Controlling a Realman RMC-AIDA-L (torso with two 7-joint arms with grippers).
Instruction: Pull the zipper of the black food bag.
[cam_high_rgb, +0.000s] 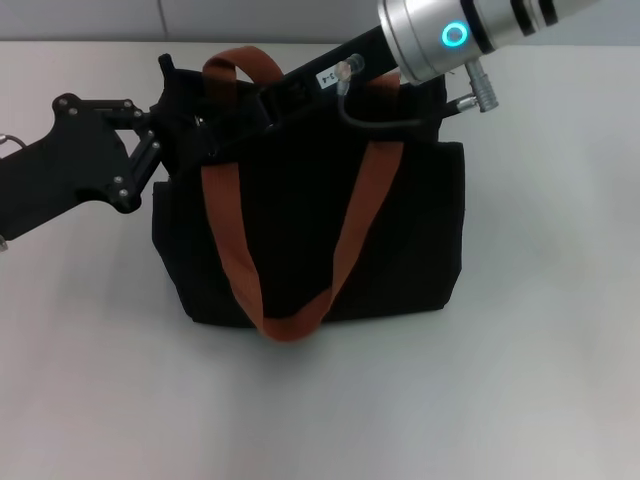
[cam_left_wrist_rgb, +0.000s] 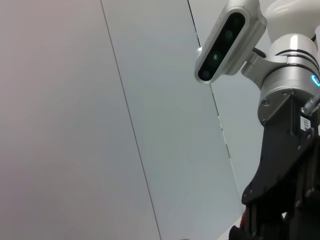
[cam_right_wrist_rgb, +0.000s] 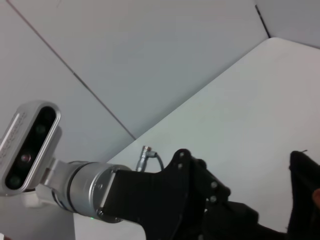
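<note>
A black food bag (cam_high_rgb: 310, 235) with orange-brown straps (cam_high_rgb: 235, 245) stands mid-surface (cam_high_rgb: 540, 380). The left claw (cam_high_rgb: 170, 125) presses at its far-left top corner; the right claw (cam_high_rgb: 275, 100) reaches over the top edge (zipper hidden). The left claw is almost shut; the right claw is half open.

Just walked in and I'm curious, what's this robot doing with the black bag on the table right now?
Both arms are working at the top of the large boxy black fabric tote with orange-brown webbing straps, standing on the white table. The left gripper is at the bag's upper left corner, and the right gripper reaches along its top edge. The zipper pull itself is hidden, so how far it has been pulled cannot be told.
</note>
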